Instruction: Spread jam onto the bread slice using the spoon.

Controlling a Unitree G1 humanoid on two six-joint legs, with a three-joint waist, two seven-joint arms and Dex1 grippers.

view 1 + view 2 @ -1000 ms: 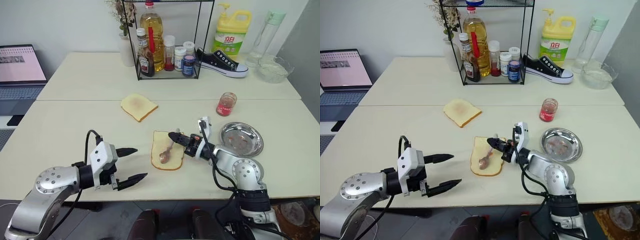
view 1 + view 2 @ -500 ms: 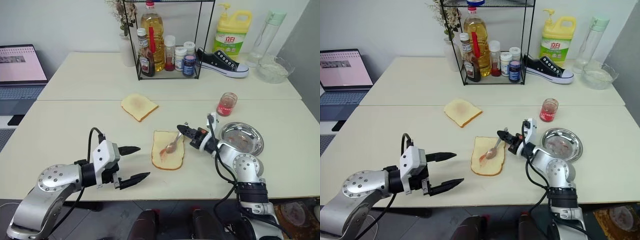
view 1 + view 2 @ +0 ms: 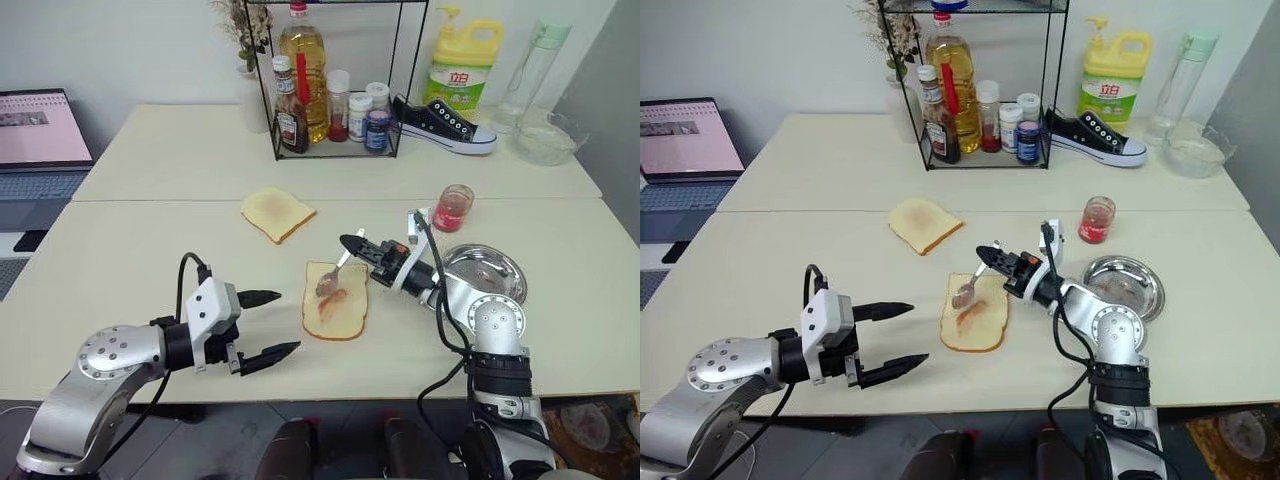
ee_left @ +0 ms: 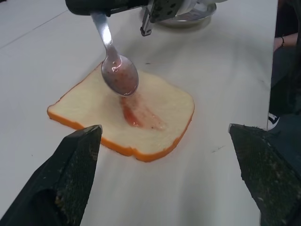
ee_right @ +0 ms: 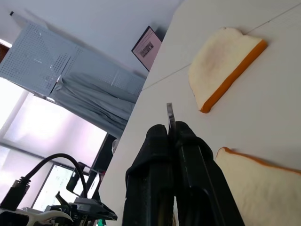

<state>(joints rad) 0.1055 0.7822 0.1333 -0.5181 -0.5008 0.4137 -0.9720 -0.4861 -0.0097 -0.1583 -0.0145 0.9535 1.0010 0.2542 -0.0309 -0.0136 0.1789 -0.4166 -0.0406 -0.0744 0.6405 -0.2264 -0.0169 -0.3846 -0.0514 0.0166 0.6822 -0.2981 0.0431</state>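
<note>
The pale bread slice [image 3: 336, 300] lies flat on the table near its front, with a red streak of jam [image 4: 138, 113] across its face. My right gripper [image 3: 350, 243] is shut on the handle of the silver spoon [image 3: 330, 279]. The spoon's bowl [image 4: 120, 78] hangs just above the slice, its underside coated with jam. More jam shows red inside the small glass jar [image 3: 453, 208], which stands behind the metal dish. My left gripper [image 3: 270, 324] is open to the left of the slice, holding nothing.
A second, browner slice [image 3: 276, 212] lies further back. A round metal dish [image 3: 485, 278] sits right of my right arm. At the back stand a wire rack of bottles [image 3: 330, 85], a black shoe [image 3: 444, 125], a detergent bottle [image 3: 462, 60] and a glass bowl [image 3: 546, 137]. A laptop [image 3: 40, 140] is far left.
My right gripper lifted the spoon off the bread and swung its tip leftward, leaving a red jam streak where the bowl had rested. The left gripper stayed put.
</note>
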